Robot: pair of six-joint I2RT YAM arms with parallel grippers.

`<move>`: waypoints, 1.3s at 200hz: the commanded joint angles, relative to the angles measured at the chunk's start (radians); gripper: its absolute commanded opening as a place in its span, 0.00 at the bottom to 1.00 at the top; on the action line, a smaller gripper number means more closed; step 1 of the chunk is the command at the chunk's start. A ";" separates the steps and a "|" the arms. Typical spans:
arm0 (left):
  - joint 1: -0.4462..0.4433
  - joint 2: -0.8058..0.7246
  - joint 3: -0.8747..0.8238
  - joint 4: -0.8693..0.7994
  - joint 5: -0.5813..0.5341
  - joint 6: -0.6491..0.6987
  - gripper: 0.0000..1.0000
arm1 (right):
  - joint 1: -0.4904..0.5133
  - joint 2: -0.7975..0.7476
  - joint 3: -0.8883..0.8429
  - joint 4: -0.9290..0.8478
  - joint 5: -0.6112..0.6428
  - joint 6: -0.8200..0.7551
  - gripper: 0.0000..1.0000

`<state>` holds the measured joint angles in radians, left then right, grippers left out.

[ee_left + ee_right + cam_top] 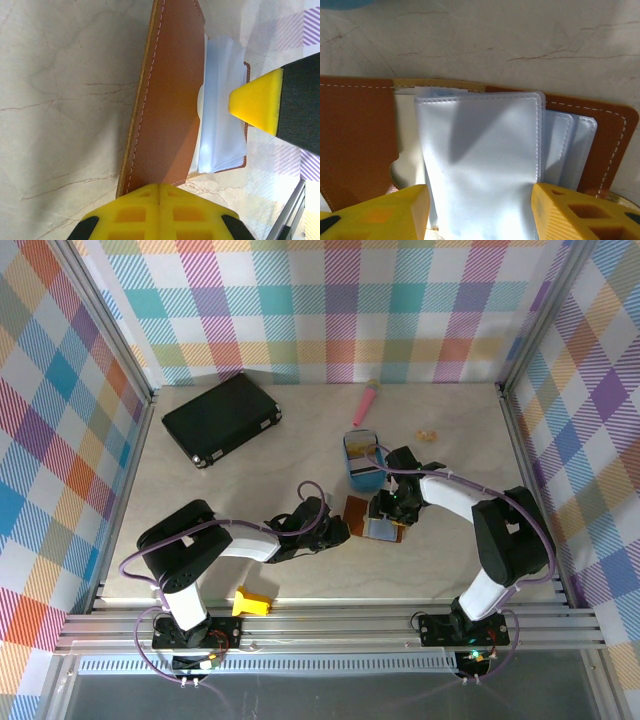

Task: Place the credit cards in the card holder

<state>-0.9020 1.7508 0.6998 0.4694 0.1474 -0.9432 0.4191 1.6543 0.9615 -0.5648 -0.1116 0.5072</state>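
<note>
Top external view: the small brown leather card holder (358, 512) is laid open on the pale marbled tabletop (250, 480), right of centre. The blue oval tray (350, 455) stands just beside it at 12 o'clock.

The left gripper (335, 527) is applied at the 9 o'clock edge of the holder, with its fingers fully closed together. In the left wrist view the brown cover is seen tilted up against those fingertips, evidently so that the holder is held open and steady. Whether leather is pinched between them cannot be told.

The right gripper (479, 200) is presented from 3 o'clock with its jaws moderately apart. The clear plastic sleeves (480, 150) are straddled by it, judged as a means of exposing a pocket. Nothing else is held between the jaws, so insertion is judged not yet begun.
</note>
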 commanded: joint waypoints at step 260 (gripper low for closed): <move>0.043 0.148 0.092 0.075 0.063 0.005 0.01 | -0.078 -0.057 -0.029 0.062 -0.123 -0.096 0.60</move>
<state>-0.8547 1.8778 0.8078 0.5095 0.1928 -0.9276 0.3462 1.6207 0.9459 -0.5156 -0.2146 0.3702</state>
